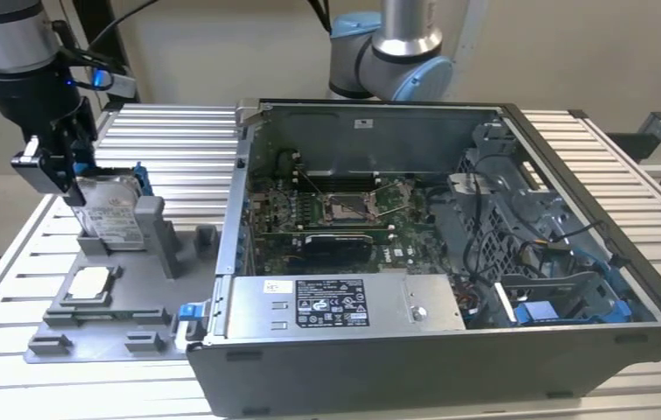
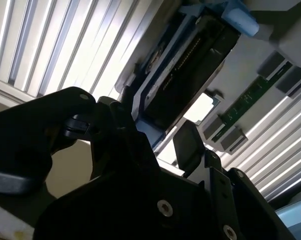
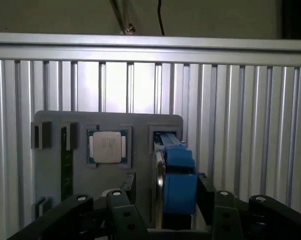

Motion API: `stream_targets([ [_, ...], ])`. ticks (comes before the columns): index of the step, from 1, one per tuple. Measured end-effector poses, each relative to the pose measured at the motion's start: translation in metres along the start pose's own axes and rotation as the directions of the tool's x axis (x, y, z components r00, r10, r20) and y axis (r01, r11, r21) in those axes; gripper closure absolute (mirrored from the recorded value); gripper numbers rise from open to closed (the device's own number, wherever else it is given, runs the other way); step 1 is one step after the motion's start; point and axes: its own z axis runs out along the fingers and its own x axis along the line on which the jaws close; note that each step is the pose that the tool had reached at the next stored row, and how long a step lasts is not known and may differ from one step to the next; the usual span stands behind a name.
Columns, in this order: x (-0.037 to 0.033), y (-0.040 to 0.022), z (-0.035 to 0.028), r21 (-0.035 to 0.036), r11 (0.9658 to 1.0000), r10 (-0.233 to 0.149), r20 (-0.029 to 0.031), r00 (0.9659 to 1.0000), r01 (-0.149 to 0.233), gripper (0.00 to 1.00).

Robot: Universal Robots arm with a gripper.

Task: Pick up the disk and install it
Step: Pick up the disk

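My black two-fingered hand point(image 3: 167, 184) is spread around the silver-grey rectangular hard disk in its blue plastic bracket point(image 3: 179, 167), one finger point(image 3: 129, 186) on each side. A gap shows at one face, so I am not gripping it. The disk stands on edge in its slot on the flat grey fixture plate point(image 3: 140, 120). If I close off-centre, I judge it could tilt and jam there. Just beyond lies a small square silver chip point(image 3: 106, 147). Across the ribbed aluminium tabletop point(image 1: 166, 131), towards the exterior view's right, sits the open grey computer case point(image 1: 342, 367).
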Motion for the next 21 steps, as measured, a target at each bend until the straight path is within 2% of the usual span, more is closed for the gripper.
stream_targets([
  [7,-0.0063,0.0008,0.0034,-0.0003,1.0,0.0,0.0006,1.0,0.0,0.0],
  [14,-0.0069,0.0019,0.008,-0.0001,1.0,0.0,0.0006,1.0,0.0,0.0],
  [21,-0.007,0.002,0.0082,0.0,1.0,0.0,0.0007,1.0,0.0,0.0],
])
